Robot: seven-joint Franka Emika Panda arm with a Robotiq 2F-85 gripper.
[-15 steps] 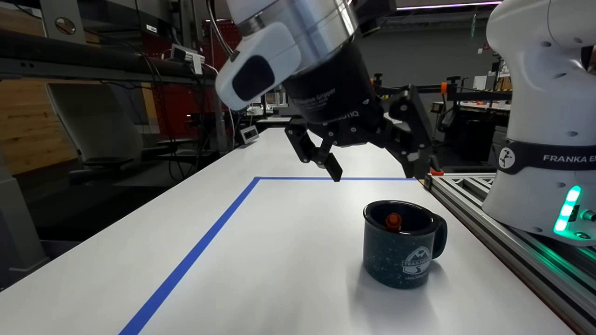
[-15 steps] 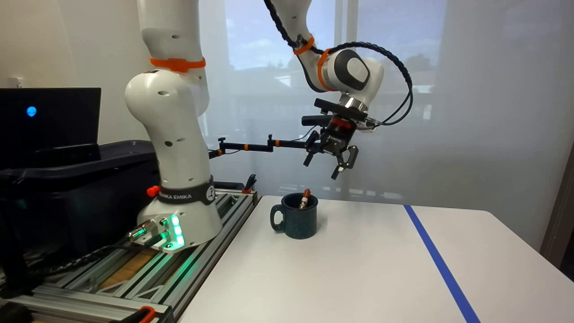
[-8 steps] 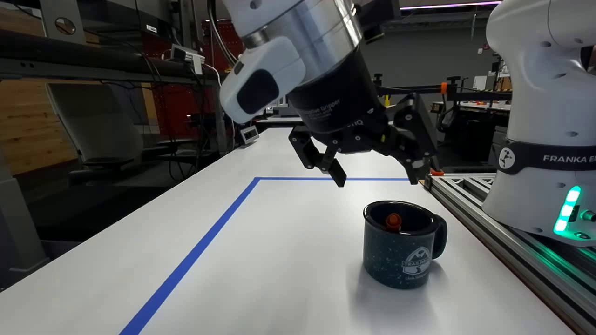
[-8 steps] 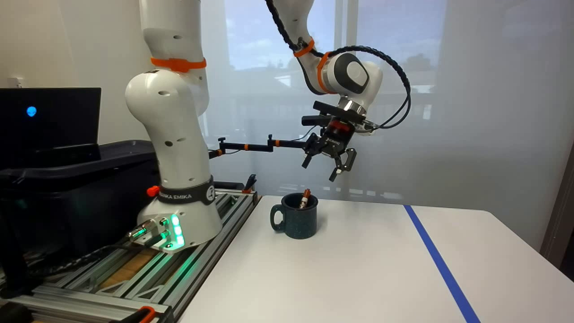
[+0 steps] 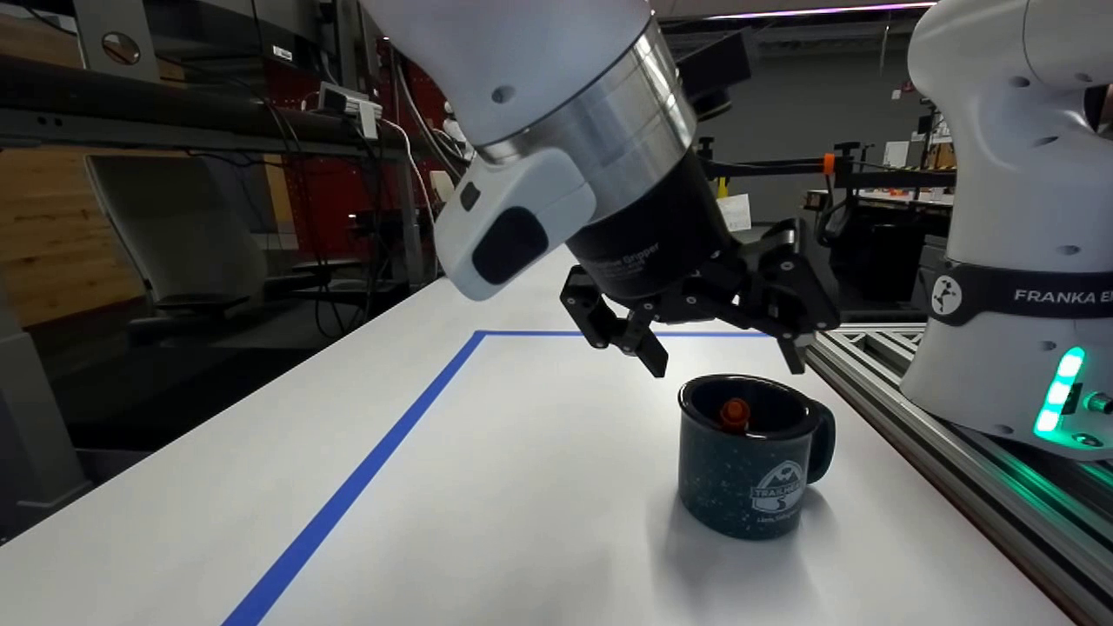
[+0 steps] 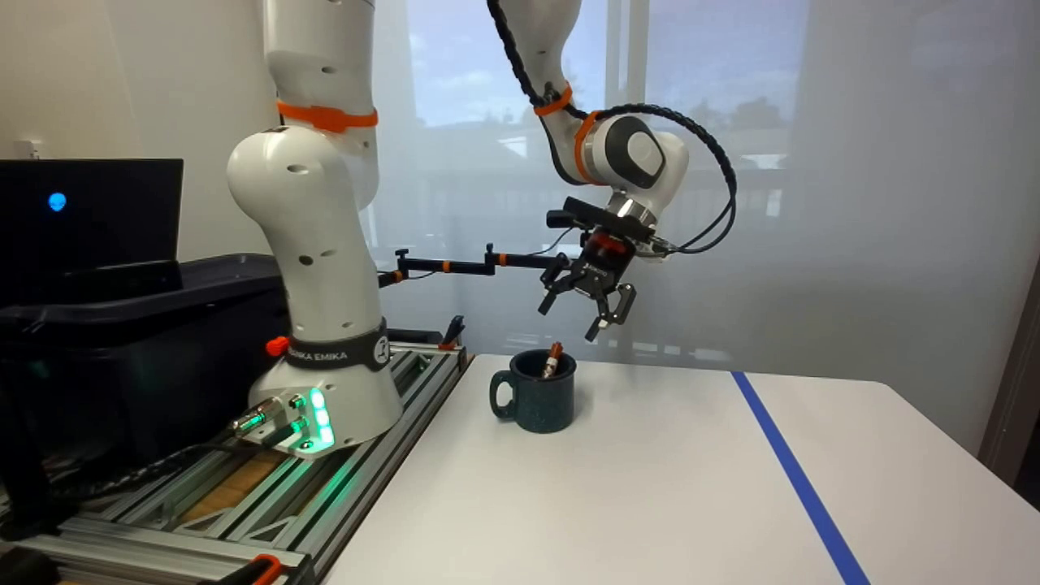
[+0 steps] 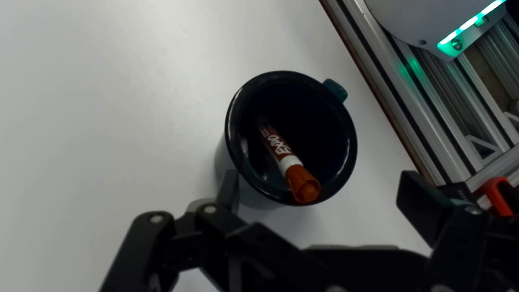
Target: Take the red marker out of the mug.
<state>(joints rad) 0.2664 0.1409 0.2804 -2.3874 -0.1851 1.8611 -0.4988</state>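
Note:
The dark mug stands upright on the white table in both exterior views (image 5: pixel 739 496) (image 6: pixel 532 408), and its dark inside shows in the wrist view (image 7: pixel 320 121). The red marker (image 7: pixel 288 162) leans inside it, with its orange-red capped end up at the rim. The cap also shows in both exterior views (image 5: pixel 735 416) (image 6: pixel 554 358). The marker's lower end is in shadow. My gripper (image 5: pixel 723 363) is open, empty and tilted, above the mug and apart from it. It also shows in an exterior view (image 6: pixel 567 322) and in the wrist view (image 7: pixel 318 182), its fingers wide apart.
The robot base (image 5: pixel 1009 374) and its metal rail frame (image 6: pixel 390 463) border the table on the mug's handle side. Blue tape (image 5: pixel 374 461) marks lines on the table. A dark bin (image 6: pixel 146 374) with a laptop (image 6: pixel 89 227) stands beside the base.
My gripper has moved down and closer to the mug, staying open. It shifts right in an exterior view and left in another. The mug and marker have not moved.

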